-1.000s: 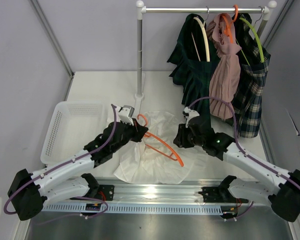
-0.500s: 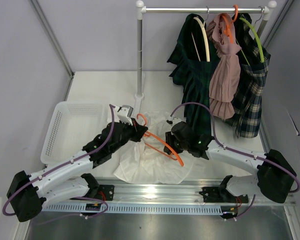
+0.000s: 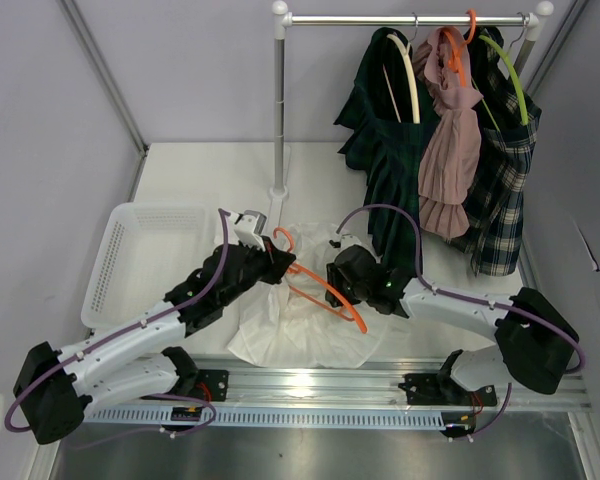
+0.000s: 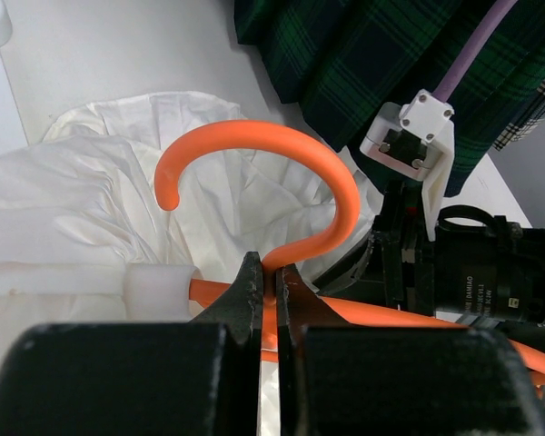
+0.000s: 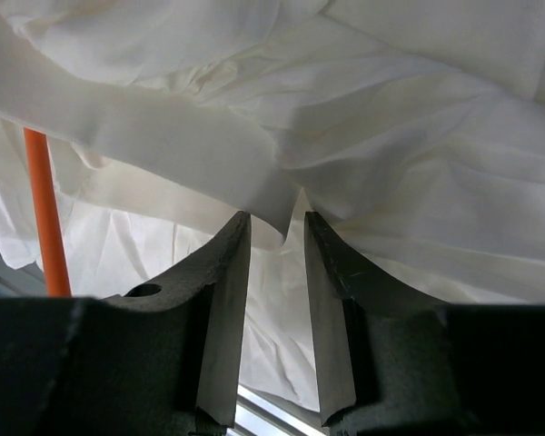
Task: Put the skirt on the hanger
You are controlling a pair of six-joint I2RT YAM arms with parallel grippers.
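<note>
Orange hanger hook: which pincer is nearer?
Left. The left pincer is shut on the orange hanger right below its hook; the right pincer is open at a white skirt fold, beside the hanger's arm.

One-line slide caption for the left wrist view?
Left gripper shut on the neck of the orange hanger, its hook above the crumpled white skirt.

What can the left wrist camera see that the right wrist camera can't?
Only the left wrist view shows the curly hook of the orange hanger, the left pincer shut on the hanger's neck, and a dark plaid skirt farther off. Only the right wrist view shows a corner of a white fabric band between the open right pincer's tips. Both show the white skirt and some of the orange hanger.
</note>
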